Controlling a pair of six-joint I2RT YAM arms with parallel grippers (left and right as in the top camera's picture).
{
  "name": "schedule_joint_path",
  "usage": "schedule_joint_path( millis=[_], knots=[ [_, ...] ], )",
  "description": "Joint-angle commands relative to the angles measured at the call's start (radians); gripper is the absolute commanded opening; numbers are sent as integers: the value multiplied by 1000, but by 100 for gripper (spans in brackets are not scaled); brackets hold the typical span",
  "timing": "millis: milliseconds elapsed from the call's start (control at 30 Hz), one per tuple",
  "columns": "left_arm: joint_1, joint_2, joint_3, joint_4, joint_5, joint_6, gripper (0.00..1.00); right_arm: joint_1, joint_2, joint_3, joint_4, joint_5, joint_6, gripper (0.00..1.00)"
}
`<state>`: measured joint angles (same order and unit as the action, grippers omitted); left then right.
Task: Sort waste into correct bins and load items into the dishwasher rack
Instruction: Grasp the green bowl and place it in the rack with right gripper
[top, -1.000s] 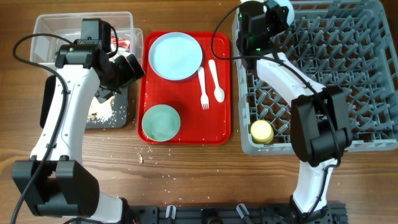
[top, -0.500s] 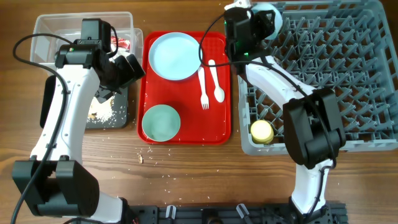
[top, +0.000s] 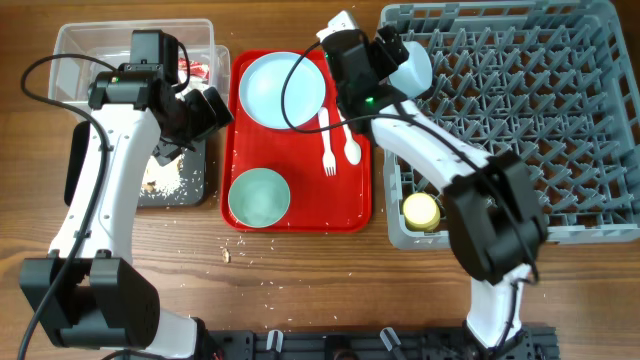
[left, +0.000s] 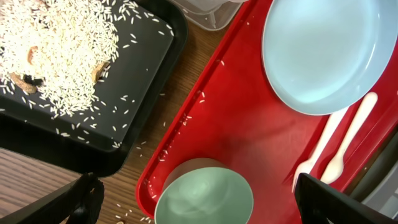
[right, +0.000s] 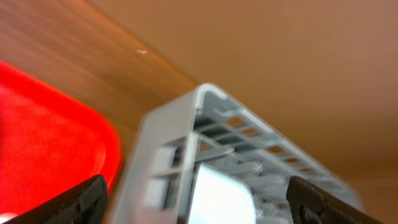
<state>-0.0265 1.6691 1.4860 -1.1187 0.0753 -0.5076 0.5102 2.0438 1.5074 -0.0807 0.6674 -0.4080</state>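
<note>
On the table (top: 300, 270), the serving tray (top: 310, 170) lies in the middle, with the tub (top: 85, 45) far left, the shallow bin (top: 192, 185) just in front of it, and the rack (top: 560, 130) to the right. On the serving tray the plate (top: 270, 95) sits at the far end, the bowl (top: 259, 196) near left, the fork (top: 326, 145) and spoon (top: 349, 140) side by side at the right. The cup (top: 421, 210) lies in the rack's near left corner; the right gripper (top: 393, 60) is letting go of the small bowl (top: 415, 70) over its far left corner.
</note>
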Motion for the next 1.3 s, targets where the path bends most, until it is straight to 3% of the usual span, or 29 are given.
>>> schedule_joint_path(
  millis=[0, 167, 267, 367, 467, 700, 800, 867, 1133, 1267],
  knots=[
    [3, -3, 11, 0, -10, 2, 100, -26, -176, 5, -148, -354, 351, 100],
    [3, -3, 11, 0, -10, 2, 100, -26, -240, 3, -424, -925, 805, 100],
    [3, -3, 11, 0, -10, 2, 100, 15, -204, -93, -458, -1132, 864, 99],
    [3, -3, 11, 0, -10, 2, 100, 85, -182, -175, -444, -1135, 905, 83],
    [3, -3, 11, 0, -10, 2, 100, 158, -154, -257, -375, -1095, 1036, 75],
    [3, -3, 11, 0, -10, 2, 100, 215, -81, -272, -353, -1057, 1093, 43],
    [3, -3, 11, 0, -10, 2, 100, 215, -82, -272, -359, -1041, 1109, 16],
    [3, -3, 11, 0, -10, 2, 100, 215, -81, -272, -365, -1029, 1118, 4],
    [3, -3, 11, 0, -10, 2, 100, 162, -139, -226, -418, -1022, 1073, 4],
    [3, -3, 11, 0, -10, 2, 100, 82, -384, -166, -608, -668, 1028, 4]
  ],
)
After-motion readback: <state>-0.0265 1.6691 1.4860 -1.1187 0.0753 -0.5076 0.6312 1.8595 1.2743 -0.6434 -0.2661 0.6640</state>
